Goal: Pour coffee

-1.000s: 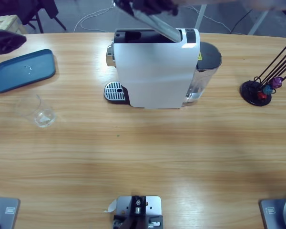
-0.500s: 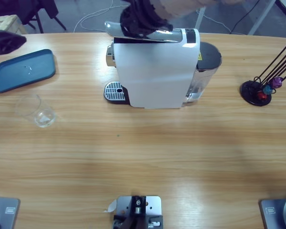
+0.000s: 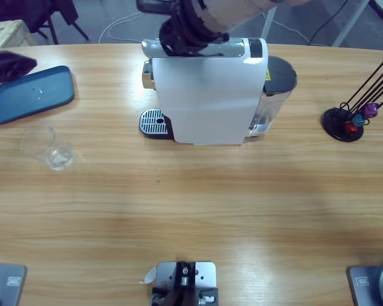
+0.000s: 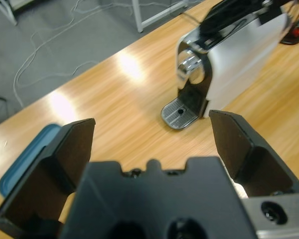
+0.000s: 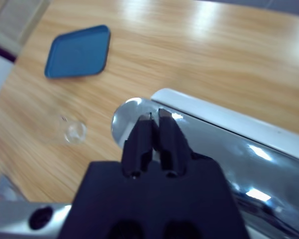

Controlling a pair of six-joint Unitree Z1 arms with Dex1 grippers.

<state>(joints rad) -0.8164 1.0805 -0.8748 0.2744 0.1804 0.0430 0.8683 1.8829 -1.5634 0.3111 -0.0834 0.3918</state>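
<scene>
Coffee machine (image 3: 207, 95): stood upright at table's far middle, white side panel toward the camera, chrome lever (image 3: 198, 46) lying flat along its top, presumably pressed down to lock a capsule for brewing.
Drip grate (image 3: 154, 120): bare at the machine's left foot; no cup under the spout, so pouring judged not yet possible.
Right gripper (image 5: 152, 132): jaws pressed together, nothing between them, tips resting on the lever's rounded chrome end; closed most likely to push rather than grasp.
Left gripper (image 4: 152, 142): jaws spread wide, empty, hovering over the table's left end, aimed toward the machine; likely readied for the glass.
Clear glass (image 3: 51, 148): stood on the table left of the machine, well apart from the grate, just below the blue tray (image 3: 32, 94).
Capsule rack (image 3: 351, 118): at far right, few capsules left.
</scene>
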